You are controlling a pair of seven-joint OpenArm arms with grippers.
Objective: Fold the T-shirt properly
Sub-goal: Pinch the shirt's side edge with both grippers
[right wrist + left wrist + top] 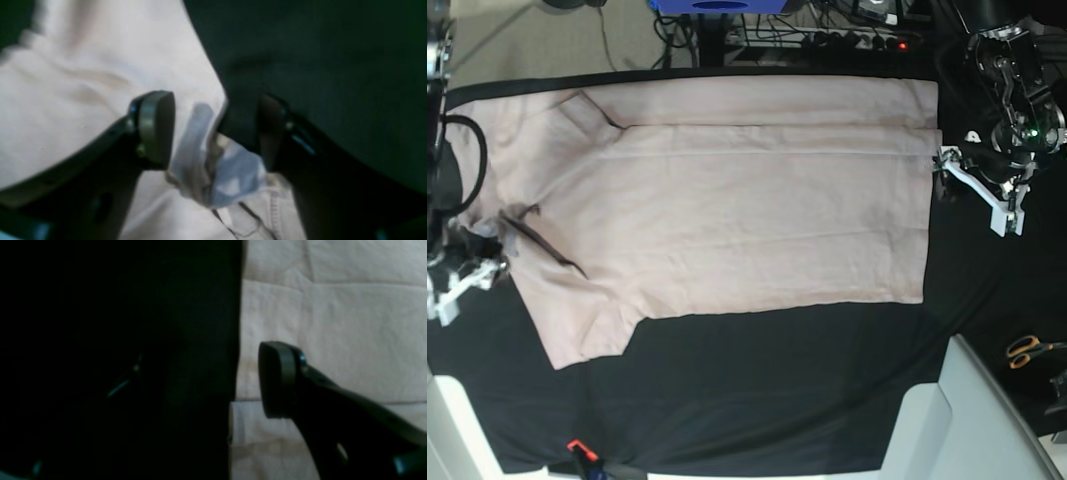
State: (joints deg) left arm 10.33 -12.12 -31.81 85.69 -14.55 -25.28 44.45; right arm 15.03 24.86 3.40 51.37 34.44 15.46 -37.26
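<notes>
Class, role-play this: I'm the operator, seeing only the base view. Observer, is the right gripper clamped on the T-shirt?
Observer: No. In the right wrist view, the right gripper has its fingers apart. A bluish fold of fabric at the T-shirt edge sits between them, unpinched.
Operator: And the left gripper?
Observer: In the left wrist view, the left gripper shows one clear finger over the shirt's edge, gripping nothing.

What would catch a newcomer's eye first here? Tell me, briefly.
The pale pink T-shirt dominates, spread across the black table cloth with its top edge folded over. The right pincer stands open at the collar end, the left pincer open at the hem.
</notes>
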